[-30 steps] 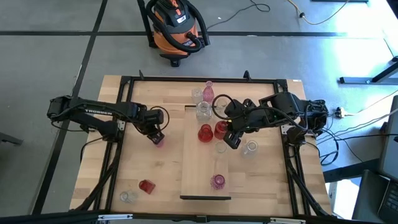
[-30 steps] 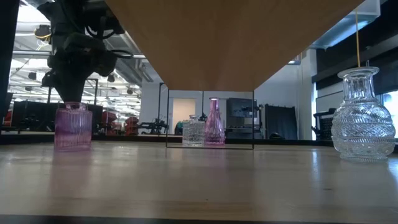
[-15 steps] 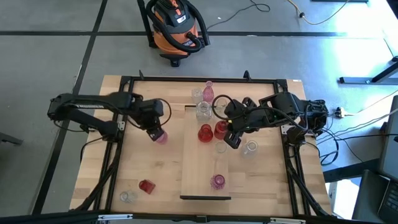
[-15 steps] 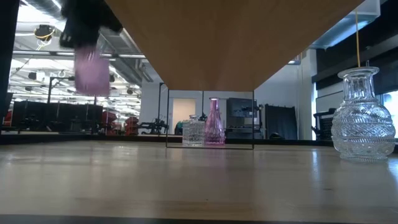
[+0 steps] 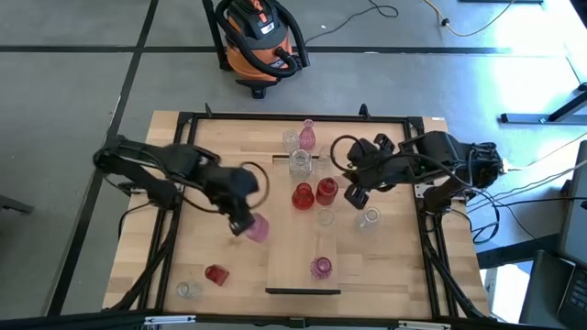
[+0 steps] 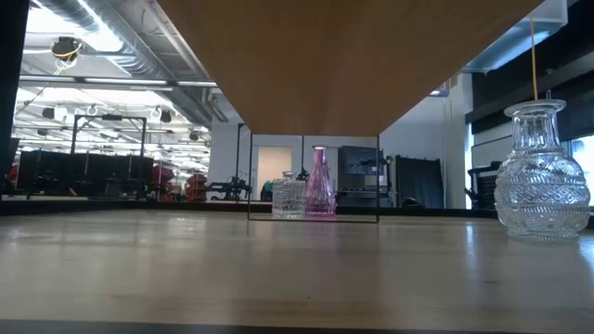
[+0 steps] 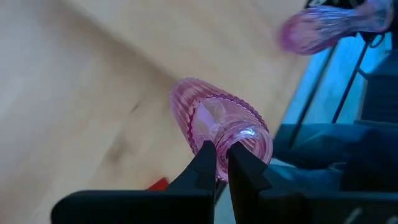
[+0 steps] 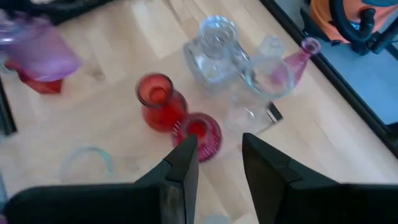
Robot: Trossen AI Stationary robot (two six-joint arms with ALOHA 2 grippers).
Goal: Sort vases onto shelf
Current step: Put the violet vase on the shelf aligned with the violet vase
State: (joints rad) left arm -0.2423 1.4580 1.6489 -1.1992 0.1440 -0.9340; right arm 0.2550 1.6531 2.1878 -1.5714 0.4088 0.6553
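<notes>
My left gripper (image 5: pixel 242 223) hangs over the table just left of the shelf (image 5: pixel 286 261), shut on a pink ribbed vase (image 5: pixel 259 228) that is clear of the table. My right gripper (image 5: pixel 356 194) hovers open and holds nothing, above the shelf's right edge beside two deep red vases (image 5: pixel 303 195) (image 5: pixel 326 191). These stand upright on the shelf with a clear vase (image 5: pixel 300 163) and a pink one (image 5: pixel 321 267). Neither gripper shows in the low view. My left gripper pinches the pink vase's rim (image 7: pixel 225 148) between its two fingers (image 7: pixel 208 163), which stand almost together. They come slanting down from above. The vase (image 7: pixel 217 121) points away from the fingers, tilted and lifted clear of the table.
Off the shelf stand a pink bottle vase (image 5: pixel 307 134) and a clear one (image 5: pixel 292 139) at the far edge. A clear vase (image 5: pixel 369 217) stands right of the shelf, and a red (image 5: pixel 215 274) and a clear one (image 5: pixel 188 290) at the near left.
My left gripper has lifted the pink vase off the table, up out of the low view, and carried it toward the near edge and the shelf, tipping as it went. My right gripper has drawn back a little toward the table's right edge.
</notes>
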